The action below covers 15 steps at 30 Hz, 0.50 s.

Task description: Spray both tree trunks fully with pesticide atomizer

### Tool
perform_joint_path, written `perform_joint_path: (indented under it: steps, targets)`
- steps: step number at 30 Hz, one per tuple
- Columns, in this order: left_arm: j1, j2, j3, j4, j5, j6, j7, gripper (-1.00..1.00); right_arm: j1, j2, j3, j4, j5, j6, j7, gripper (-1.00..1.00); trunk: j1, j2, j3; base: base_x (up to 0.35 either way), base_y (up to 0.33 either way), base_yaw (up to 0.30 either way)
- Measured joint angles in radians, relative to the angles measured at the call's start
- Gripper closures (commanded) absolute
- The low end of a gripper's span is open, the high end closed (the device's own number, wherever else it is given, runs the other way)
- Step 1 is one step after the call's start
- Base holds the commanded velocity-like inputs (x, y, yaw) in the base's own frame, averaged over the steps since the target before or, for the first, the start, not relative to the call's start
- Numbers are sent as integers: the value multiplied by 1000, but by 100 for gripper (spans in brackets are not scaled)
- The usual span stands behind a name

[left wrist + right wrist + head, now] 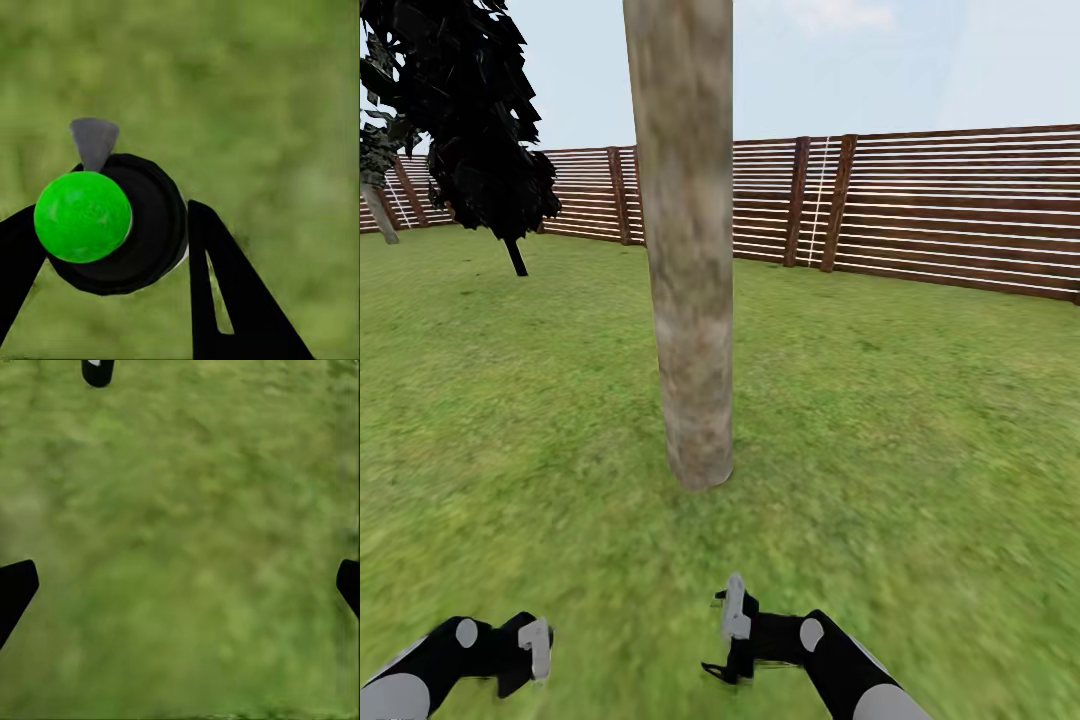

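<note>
One tree trunk (690, 250) stands ahead; left end effector (112, 240) grips the atomizer (112, 225); right end effector (180, 585) released.

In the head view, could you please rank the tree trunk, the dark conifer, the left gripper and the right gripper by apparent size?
1. Tree trunk, by far the largest, though it stands nearest.
2. Dark conifer, farther off, so its true size is unsure.
3. Right gripper and left gripper: they look about alike, so I won't rank them.
</note>
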Motion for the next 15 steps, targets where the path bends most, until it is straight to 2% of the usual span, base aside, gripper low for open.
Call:
perform_joint_path:
  steps: [2, 3, 4, 5, 6, 7, 10, 12, 13, 14, 15]
  targets:
    - [1, -9, 84, 24, 50, 1, 85, 100, 3, -6, -55, 19, -2, 1, -109, -100, 0, 0, 0, 0, 0, 0]
    - [1, -20, 139, 39, 93, 2, 141, 100, 4, -28, -113, 53, -1, 0, -162, -100, 0, 0, 0, 0, 0, 0]
    - [2, -41, 208, 60, 152, 3, 221, 100, 5, -48, -222, 110, 0, -1, -230, -100, 0, 0, 0, 0, 0, 0]
    - [2, -56, 250, 82, 183, 2, 282, 100, 6, -61, -317, 148, 1, -2, -289, -100, 0, 0, 0, 0, 0, 0]
    - [2, -64, 273, 101, 197, 2, 319, 100, 6, -74, -378, 166, 2, -2, -332, -100, 0, 0, 0, 0, 0, 0]
    - [2, -71, 300, 137, 209, 11, 370, 100, 9, -97, -453, 182, 2, -3, -401, -100, 0, 0, 0, 0, 0, 0]
    - [2, -83, 365, 187, 247, 88, 431, 100, 30, -139, -572, 197, 2, -4, -516, -100, 0, 0, 0, 0, 0, 0]
    - [1, -124, 410, 196, 316, 168, 446, 100, 57, -152, -712, 199, 4, -4, -567, -100, 0, 0, 0, 0, 0, 0]
    - [1, -158, 418, 193, 339, 214, 454, 100, 71, -158, -794, 198, 3, -4, -578, -100, 0, 0, 0, 0, 0, 0]
    - [0, -182, 421, 190, 348, 245, 461, 100, 78, -166, -848, 198, 3, -4, -582, -100, 0, 0, 0, 0, 0, 0]
    - [-2, -214, 422, 188, 351, 283, 478, 100, 85, -192, -939, 195, 1, -7, -584, -100, 0, 0, 0, 0, 0, 0]
